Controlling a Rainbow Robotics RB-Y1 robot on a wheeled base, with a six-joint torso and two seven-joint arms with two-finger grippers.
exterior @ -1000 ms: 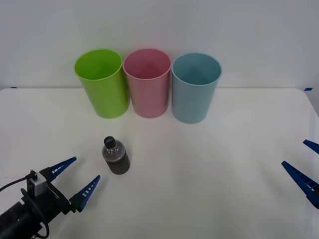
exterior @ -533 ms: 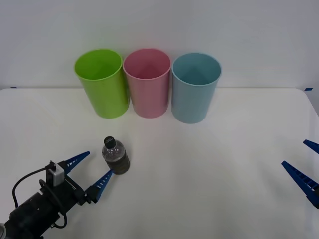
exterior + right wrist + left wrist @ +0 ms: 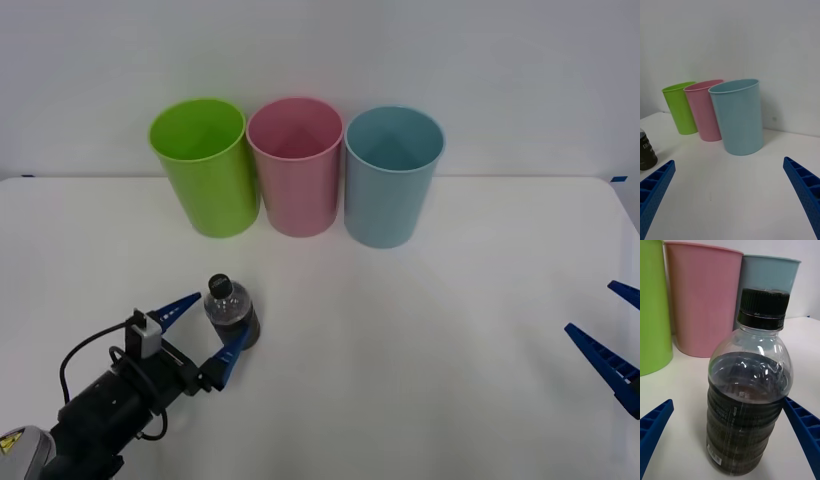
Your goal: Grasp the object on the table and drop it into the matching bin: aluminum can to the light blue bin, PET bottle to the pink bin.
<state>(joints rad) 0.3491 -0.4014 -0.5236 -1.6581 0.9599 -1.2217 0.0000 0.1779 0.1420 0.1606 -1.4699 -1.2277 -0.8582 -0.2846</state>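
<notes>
Bins line the tabletop's (image 3: 450, 300) far edge — lime green cup (image 3: 203, 166), pink bin (image 3: 296, 165), light blue bin (image 3: 391, 175), all showing bare insides. PET bottle (image 3: 232, 313) stands upright, cap up, toward the near left, between the left hand's (image 3: 205, 327) spread fingers — ungrasped. Right hand (image 3: 612, 340) waits open at the right edge.

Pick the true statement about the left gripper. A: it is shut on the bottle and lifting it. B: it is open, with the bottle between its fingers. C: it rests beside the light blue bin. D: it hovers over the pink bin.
B: the left gripper is open, its blue fingers either side of the upright PET bottle standing on the table.
</notes>
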